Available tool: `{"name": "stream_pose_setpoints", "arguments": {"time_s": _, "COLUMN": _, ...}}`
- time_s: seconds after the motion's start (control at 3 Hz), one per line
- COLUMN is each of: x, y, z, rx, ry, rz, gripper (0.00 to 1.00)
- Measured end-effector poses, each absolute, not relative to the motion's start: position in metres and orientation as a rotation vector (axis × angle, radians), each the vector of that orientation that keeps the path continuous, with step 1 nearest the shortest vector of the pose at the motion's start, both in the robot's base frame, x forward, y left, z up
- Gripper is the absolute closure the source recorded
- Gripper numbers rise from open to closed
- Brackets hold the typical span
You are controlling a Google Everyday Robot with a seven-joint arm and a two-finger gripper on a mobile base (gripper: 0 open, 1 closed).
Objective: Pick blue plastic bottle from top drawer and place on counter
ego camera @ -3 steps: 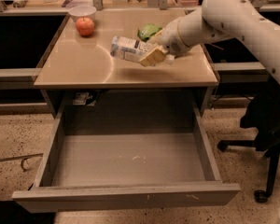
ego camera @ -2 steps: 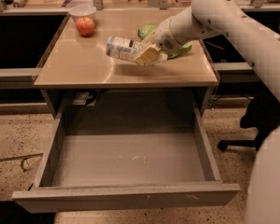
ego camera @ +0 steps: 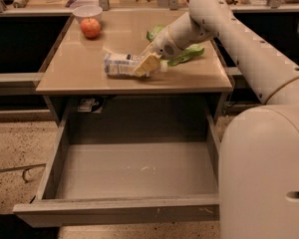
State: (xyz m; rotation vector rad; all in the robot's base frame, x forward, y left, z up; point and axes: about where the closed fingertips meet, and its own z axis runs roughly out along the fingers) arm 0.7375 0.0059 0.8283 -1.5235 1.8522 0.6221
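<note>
The blue plastic bottle (ego camera: 119,64) lies on its side at the front middle of the tan counter (ego camera: 74,71), resting on it or just above it. Its pale label faces the camera. My gripper (ego camera: 147,64) reaches in from the right, and its yellowish fingers (ego camera: 145,65) are closed around the bottle's right end. The top drawer (ego camera: 114,210) is pulled fully open below the counter. Its grey floor (ego camera: 139,171) holds nothing.
A red apple (ego camera: 90,28) and a white bowl (ego camera: 87,11) stand at the counter's back left. A green snack bag (ego camera: 185,54) lies behind the gripper. Dark side shelves flank the counter. My arm and base fill the right side of the view.
The gripper has carried the bottle left and down, from above the counter's middle to its surface near the front.
</note>
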Motion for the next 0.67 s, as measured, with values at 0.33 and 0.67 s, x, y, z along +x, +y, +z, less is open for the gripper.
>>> {"name": "stream_pose_setpoints", "arguments": {"time_s": 0.33, "x": 0.7340, "y": 0.0066, "z": 0.8261, "rx": -1.540, "ry": 1.856, "rz": 0.637, "gripper": 0.81}}
{"name": "stream_pose_setpoints", "arguments": {"time_s": 0.67, "x": 0.7340, "y": 0.0067, "z": 0.8260, "rx": -1.541, "ry": 1.856, "rz": 0.637, "gripper": 0.58}}
